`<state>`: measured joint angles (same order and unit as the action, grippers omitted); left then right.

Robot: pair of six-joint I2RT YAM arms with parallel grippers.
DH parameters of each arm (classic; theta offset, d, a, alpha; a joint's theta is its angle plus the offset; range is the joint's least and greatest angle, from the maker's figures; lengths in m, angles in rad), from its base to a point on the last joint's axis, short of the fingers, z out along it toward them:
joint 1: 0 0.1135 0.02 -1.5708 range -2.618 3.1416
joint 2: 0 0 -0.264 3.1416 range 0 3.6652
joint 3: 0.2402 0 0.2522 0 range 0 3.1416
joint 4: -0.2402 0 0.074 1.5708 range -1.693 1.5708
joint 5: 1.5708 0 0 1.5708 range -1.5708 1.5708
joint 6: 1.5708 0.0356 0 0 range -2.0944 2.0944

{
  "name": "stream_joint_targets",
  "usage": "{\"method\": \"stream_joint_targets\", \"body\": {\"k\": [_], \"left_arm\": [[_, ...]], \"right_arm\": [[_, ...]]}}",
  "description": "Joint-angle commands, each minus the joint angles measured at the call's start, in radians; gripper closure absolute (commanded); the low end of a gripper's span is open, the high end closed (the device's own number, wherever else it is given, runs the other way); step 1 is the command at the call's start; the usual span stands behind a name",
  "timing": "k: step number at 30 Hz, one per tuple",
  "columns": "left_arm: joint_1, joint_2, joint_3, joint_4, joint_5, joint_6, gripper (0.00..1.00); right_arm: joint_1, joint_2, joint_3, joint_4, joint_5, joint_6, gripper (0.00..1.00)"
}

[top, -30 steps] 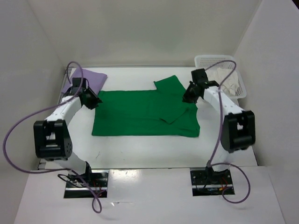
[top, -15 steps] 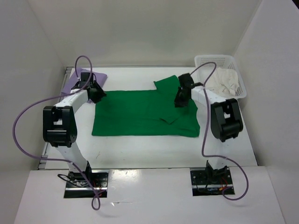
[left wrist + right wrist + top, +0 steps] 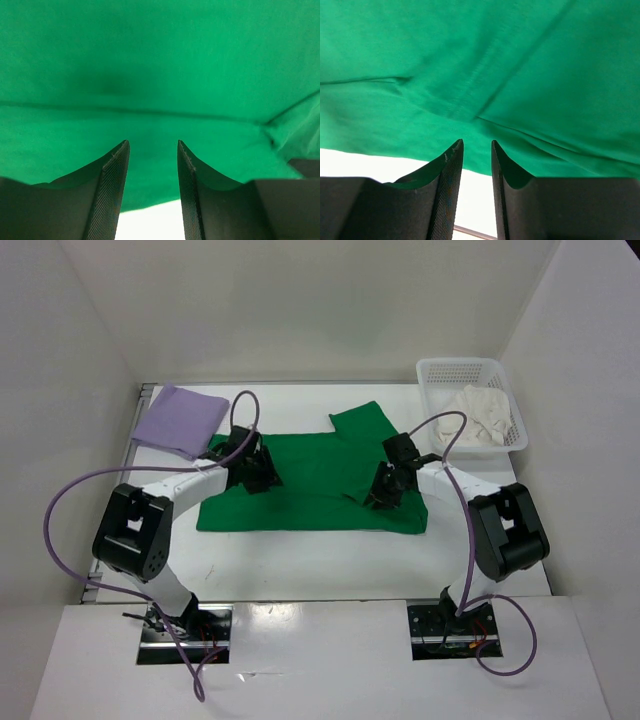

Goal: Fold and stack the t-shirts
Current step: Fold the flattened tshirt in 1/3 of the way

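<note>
Left hand (image 3: 252, 468), right hand (image 3: 386, 488) are moved inward over green shirt (image 3: 310, 490), at 9 and 3 o'clock; both released.

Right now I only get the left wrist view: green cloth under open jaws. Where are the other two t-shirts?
Observer: The lavender t-shirt lies folded flat at the far left corner of the table, beside the green t-shirt.
Operator: And the white one?
Observer: The white t-shirt sits bunched in the mesh basket at far right.
Operator: Right arm?
Observer: The right arm reaches over the green t-shirt's right end by a folded-over flap, jaws apart, nothing between them.
</note>
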<state>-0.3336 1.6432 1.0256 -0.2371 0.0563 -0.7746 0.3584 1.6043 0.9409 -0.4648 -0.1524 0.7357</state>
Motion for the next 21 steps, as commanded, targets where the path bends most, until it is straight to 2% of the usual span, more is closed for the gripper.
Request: {"method": "stream_joint_targets", "body": {"k": [1, 6, 13, 17, 21], "left_arm": [[-0.008, -0.029, -0.048, 0.036, 0.013, -0.032, 0.49], [-0.077, -0.029, -0.081, 0.045, 0.013, -0.051, 0.49], [-0.078, -0.042, -0.101, 0.055, 0.013, -0.061, 0.49], [-0.078, -0.042, -0.101, 0.055, 0.013, -0.061, 0.49], [-0.078, -0.051, -0.122, 0.055, 0.013, -0.061, 0.49]], "right_arm": [[0.01, 0.014, -0.005, 0.098, -0.045, 0.016, 0.65], [0.01, 0.066, 0.027, 0.121, -0.055, 0.016, 0.65], [0.01, 0.098, 0.038, 0.132, -0.055, 0.016, 0.63], [0.01, 0.123, 0.071, 0.132, -0.064, 0.016, 0.74], [0.01, 0.173, 0.114, 0.141, -0.043, 0.007, 0.77]]}}
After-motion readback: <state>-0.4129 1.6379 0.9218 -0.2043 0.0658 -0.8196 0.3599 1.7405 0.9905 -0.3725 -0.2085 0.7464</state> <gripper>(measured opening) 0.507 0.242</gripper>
